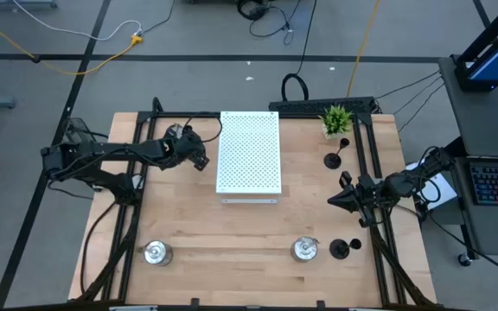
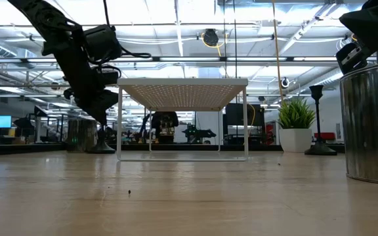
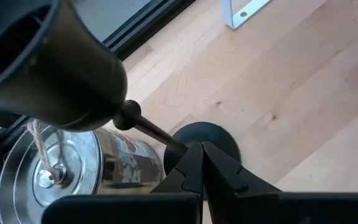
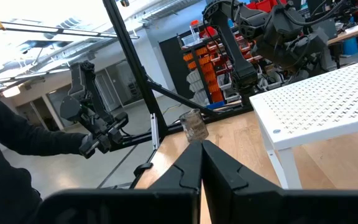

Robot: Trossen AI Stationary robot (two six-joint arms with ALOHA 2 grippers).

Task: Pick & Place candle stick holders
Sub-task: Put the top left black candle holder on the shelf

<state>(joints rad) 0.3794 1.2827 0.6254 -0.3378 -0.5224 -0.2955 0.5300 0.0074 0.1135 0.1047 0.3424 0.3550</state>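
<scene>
My left gripper (image 1: 201, 160) (image 3: 202, 149) points down by the white board's left edge and is shut at the lower stem of a black candle stick holder (image 3: 73, 68). The holder's cup is near the camera and its round base (image 3: 219, 134) is below. A silver holder (image 3: 61, 174) stands right beside it. My right gripper (image 1: 334, 200) (image 4: 202, 149) is shut and empty, above the table's right part. Two more black holders (image 1: 334, 158) (image 1: 342, 249) and two silver ones (image 1: 304, 249) (image 1: 156, 252) stand on their bases. My left gripper has its two fingers closed on the thin stem (image 3: 166, 138) of the black holder, just above the round base, coming from above. The fingertips (image 3: 191, 155) hide the place of contact. In the low view the base (image 2: 102, 149) looks level with the table.
The white perforated board (image 1: 249, 151) stands on legs at the table's far middle. A green potted plant (image 1: 336, 119) is at the far right. The silver holder (image 2: 373, 124) near the front edge fills the low view's right side. Bare wood lies in the middle.
</scene>
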